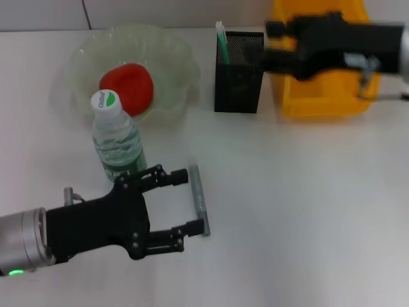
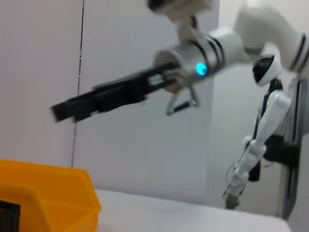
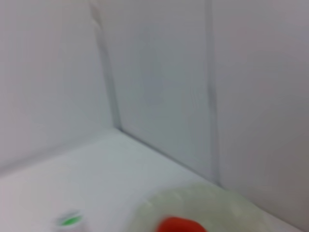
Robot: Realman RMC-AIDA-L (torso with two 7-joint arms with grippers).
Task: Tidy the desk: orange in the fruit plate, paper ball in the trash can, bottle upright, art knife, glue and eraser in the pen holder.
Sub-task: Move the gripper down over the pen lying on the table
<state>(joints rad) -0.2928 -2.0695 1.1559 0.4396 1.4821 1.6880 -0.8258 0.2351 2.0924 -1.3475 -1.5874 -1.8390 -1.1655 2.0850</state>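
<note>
The orange (image 1: 128, 86) lies in the clear fruit plate (image 1: 172, 57). The bottle (image 1: 116, 137) stands upright in front of the plate. The grey art knife (image 1: 199, 199) lies flat on the desk. My left gripper (image 1: 190, 201) is open, and its two fingers hover above the desk by the knife. The black mesh pen holder (image 1: 239, 70) holds a green-and-white stick (image 1: 222, 41). My right gripper (image 1: 276, 41) hovers between the pen holder and the yellow trash can (image 1: 319, 96); it also shows in the left wrist view (image 2: 65, 110). No paper ball or eraser shows.
The right wrist view shows the plate (image 3: 212, 205), the orange (image 3: 181, 225) and the bottle cap (image 3: 71, 221) against the back wall. The trash can's corner (image 2: 53, 193) shows in the left wrist view. White desk surface (image 1: 307, 204) lies to the right of the knife.
</note>
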